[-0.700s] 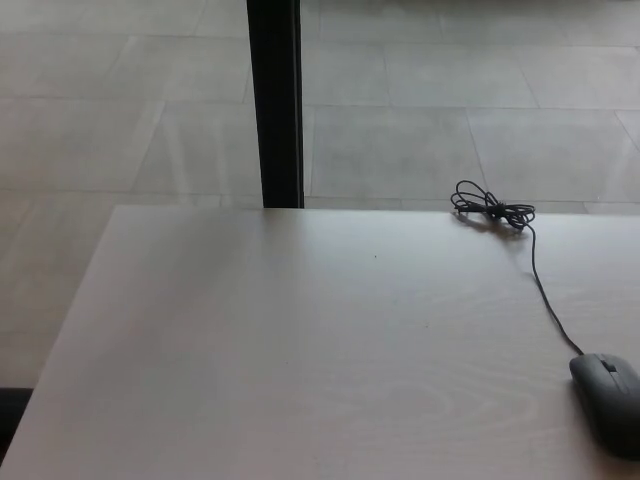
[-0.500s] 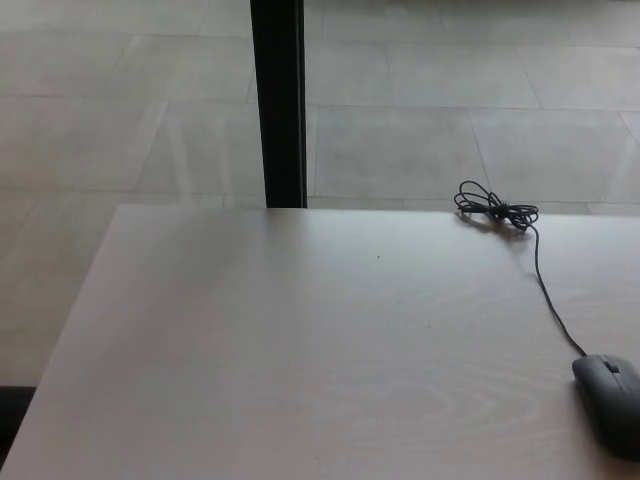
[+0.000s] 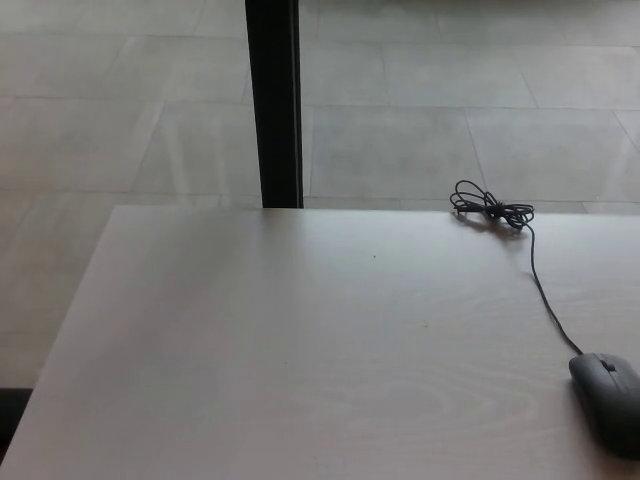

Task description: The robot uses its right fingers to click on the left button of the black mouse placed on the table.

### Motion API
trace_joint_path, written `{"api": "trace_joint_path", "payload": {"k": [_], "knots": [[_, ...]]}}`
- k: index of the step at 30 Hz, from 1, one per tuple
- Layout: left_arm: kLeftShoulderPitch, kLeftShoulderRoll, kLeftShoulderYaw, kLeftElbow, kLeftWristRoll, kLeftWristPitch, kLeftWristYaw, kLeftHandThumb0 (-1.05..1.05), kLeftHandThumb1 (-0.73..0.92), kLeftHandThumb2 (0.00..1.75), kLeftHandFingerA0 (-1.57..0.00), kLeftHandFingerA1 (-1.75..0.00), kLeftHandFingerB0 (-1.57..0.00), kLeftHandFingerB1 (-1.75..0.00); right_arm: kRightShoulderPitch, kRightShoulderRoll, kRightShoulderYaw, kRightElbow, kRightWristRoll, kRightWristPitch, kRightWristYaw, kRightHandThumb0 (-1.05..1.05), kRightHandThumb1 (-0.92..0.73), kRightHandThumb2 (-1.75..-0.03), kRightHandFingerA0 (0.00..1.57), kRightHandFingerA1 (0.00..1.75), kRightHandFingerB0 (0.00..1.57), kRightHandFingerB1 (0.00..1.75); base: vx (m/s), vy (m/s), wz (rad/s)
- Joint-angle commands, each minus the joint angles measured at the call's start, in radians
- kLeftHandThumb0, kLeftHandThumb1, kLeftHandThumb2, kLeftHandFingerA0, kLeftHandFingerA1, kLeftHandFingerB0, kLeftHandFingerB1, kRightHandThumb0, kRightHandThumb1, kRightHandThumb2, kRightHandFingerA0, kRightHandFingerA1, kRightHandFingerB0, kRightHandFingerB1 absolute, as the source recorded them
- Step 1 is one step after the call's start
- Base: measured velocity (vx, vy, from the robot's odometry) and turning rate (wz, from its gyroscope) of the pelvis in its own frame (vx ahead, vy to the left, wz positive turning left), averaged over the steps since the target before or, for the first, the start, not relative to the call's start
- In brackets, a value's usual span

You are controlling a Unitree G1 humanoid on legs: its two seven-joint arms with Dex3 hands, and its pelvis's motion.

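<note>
1. While neither robot hand shows anywhere in the head view, finger state of left and right can't be told.
2. Nearest: pale wood-grain table top (image 3: 300,360), fills the lower half of the view; near edge runs out of the bottom, left edge slants in toward the far left corner.
3. Black matte computer mouse (image 3: 608,402) sits on the table at the lower right, partly cut by the right edge of the view. Scroll wheel faces away from the camera, toward the far edge. Nothing touches it.
4. Thin black cable (image 3: 545,295) leaves the mouse's far end and runs across the table top toward the far edge, curving slightly.
5. Cable ends in a small tied-up bundle of black loops (image 3: 490,211) lying right at the far edge of the table, well apart from the mouse.
6. Beyond the table: black vertical post (image 3: 273,100), standing just behind the far edge, left of centre, running out of the top of the view.
7. Farthest: grey tiled floor (image 3: 450,90) with visible grout lines, on both sides of the post.
</note>
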Motion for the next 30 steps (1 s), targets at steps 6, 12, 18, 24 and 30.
{"api": "trace_joint_path", "payload": {"k": [6, 12, 18, 24, 30], "knots": [[0.011, 0.02, -0.036, -0.015, -0.003, -0.006, 0.038, -0.93, 0.92, 0.82, -0.51, -0.76, -0.39, -0.43, -0.224, -0.183, -0.051, -0.217, 0.072, 0.252, -0.115, -0.71, -0.76, -0.96, 0.35, 0.48, 0.16, 0.41, 0.0, 0.0, 0.0], [0.01, 0.017, -0.028, -0.01, -0.028, -0.028, 0.027, -0.88, 0.92, 0.82, -0.52, -0.7, -0.3, -0.4, -0.305, -0.268, 0.06, -0.352, 0.0, 0.297, -0.078, -0.53, -0.68, -1.11, 0.49, 0.69, 0.04, 0.43, 0.0, 0.0, 0.0], [0.0, 0.021, -0.026, -0.001, -0.041, -0.03, 0.009, -0.92, 0.91, 0.82, -0.38, -0.6, -0.29, -0.43, -0.321, -0.327, 0.244, -0.419, -0.103, 0.181, -0.021, -0.68, -0.75, -0.97, 0.42, 0.58, 0.13, 0.44, 0.0, 0.0, 0.0], [-0.002, 0.019, -0.023, -0.005, -0.055, -0.023, -0.002, -0.81, 0.77, 1.19, -0.21, -0.58, -0.24, -0.52, -0.329, -0.387, 0.472, -0.332, -0.301, -0.035, -0.032, -0.73, -0.9, -0.67, 0.85, 1.3, 0.23, 0.34, 0.0, 0.0, 0.0], [-0.002, 0.024, -0.002, -0.009, -0.078, -0.025, -0.031, -0.85, 0.82, 1.23, -0.33, -0.65, -0.23, -0.51, -0.336, -0.385, 0.649, -0.22, -0.328, -0.157, 0.053, -0.63, -0.88, -0.64, 0.81, 1.63, 0.28, 0.35, 0.0, 0.0, 0.0]]}}
